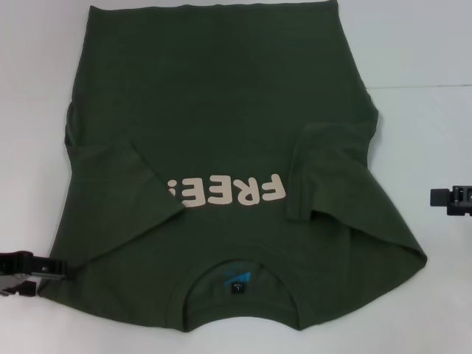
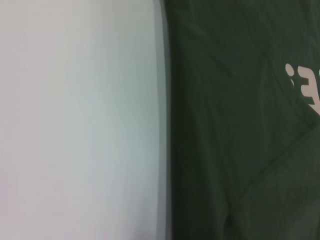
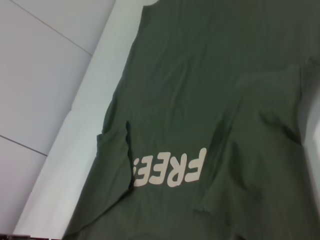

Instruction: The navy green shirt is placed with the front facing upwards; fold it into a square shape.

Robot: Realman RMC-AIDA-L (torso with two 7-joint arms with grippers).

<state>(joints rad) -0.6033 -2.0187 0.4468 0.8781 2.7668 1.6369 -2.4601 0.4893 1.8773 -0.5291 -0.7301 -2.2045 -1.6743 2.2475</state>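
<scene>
Head view frames show the white surface (image 1: pixel 435 133), on which the navy green shirt (image 1: pixel 221 110) is spread flat, front up, with its collar (image 1: pixel 236 291) toward the robot and its hem at the far edge. Both short sleeves are seen folded inward over the chest, the one on the robot's left covering the end of the cream "FREE!" print (image 1: pixel 225 192). A small blue neck label (image 1: pixel 237 281) is shown inside the ribbed collar, which neither wrist view shows.

The left end effector (image 1: pixel 29 269) is seen at the near left edge of the shirt, touching or just beside the shoulder fabric; whether it is released or clenched cannot be told. The right end effector (image 1: pixel 451 199) is held over bare surface, well apart from the shirt's right side, and its state cannot be told either.

Left wrist view is split between pale surface and the shirt's straight side edge, with a corner of the print. Right wrist view shows the print and both folded sleeves.
</scene>
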